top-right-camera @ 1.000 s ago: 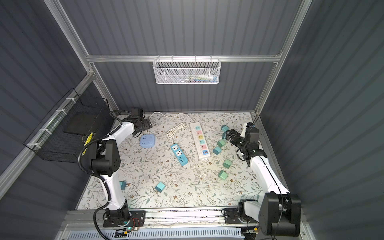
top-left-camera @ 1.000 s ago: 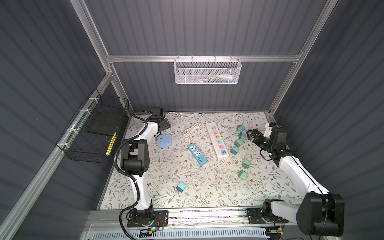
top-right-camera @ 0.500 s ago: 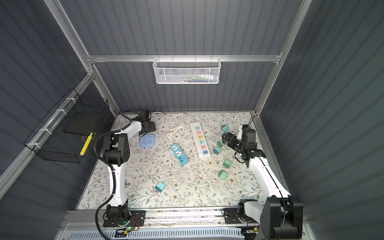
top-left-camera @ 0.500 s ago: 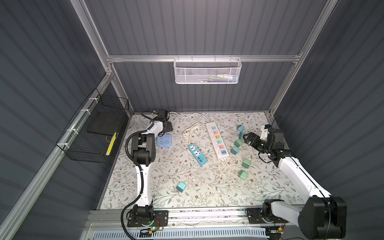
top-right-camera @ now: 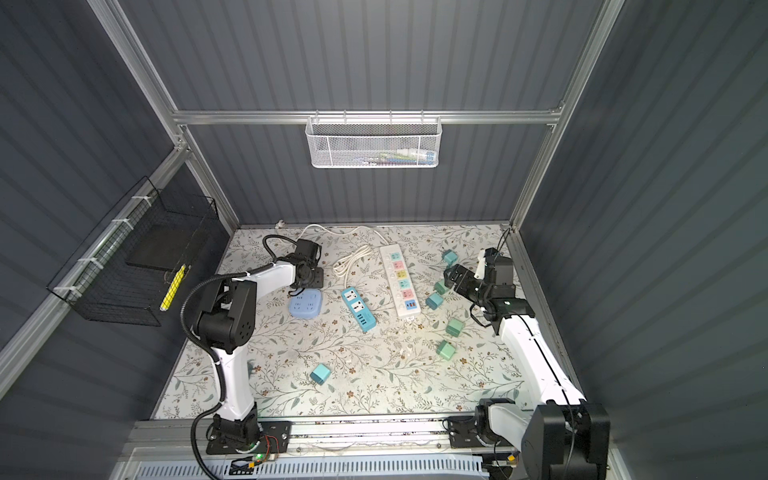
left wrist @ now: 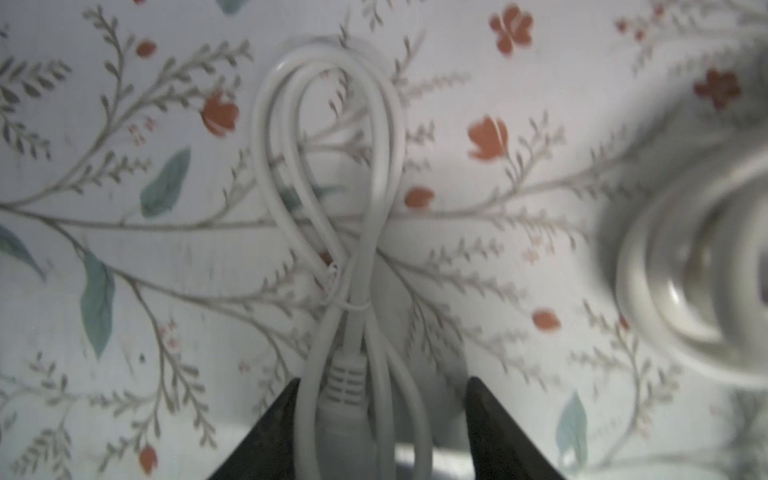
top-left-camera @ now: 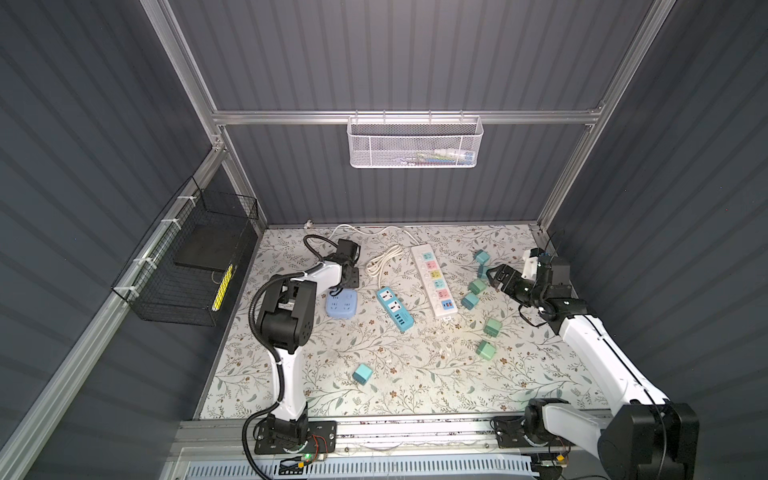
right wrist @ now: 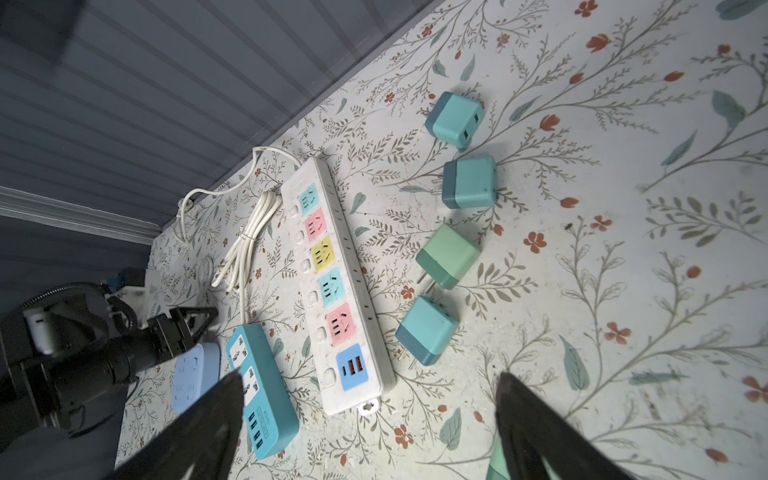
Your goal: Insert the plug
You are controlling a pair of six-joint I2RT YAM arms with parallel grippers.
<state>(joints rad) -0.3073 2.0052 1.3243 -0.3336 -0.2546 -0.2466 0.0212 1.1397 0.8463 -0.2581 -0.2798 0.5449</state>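
No text, brand or number can be read in any view. The blue power strip (right wrist: 270, 386) carries a short line of pale print beside its USB ports in the right wrist view, but it is too small and blurred to make out.

A white power strip (top-left-camera: 434, 282) lies toward twelve o'clock on the flowered table (top-left-camera: 415, 365), a blue power strip (top-left-camera: 395, 309) at its eight o'clock. Green plugs (top-left-camera: 478, 286) lie at three o'clock, beside the right gripper (top-left-camera: 493, 279), jaws spread.
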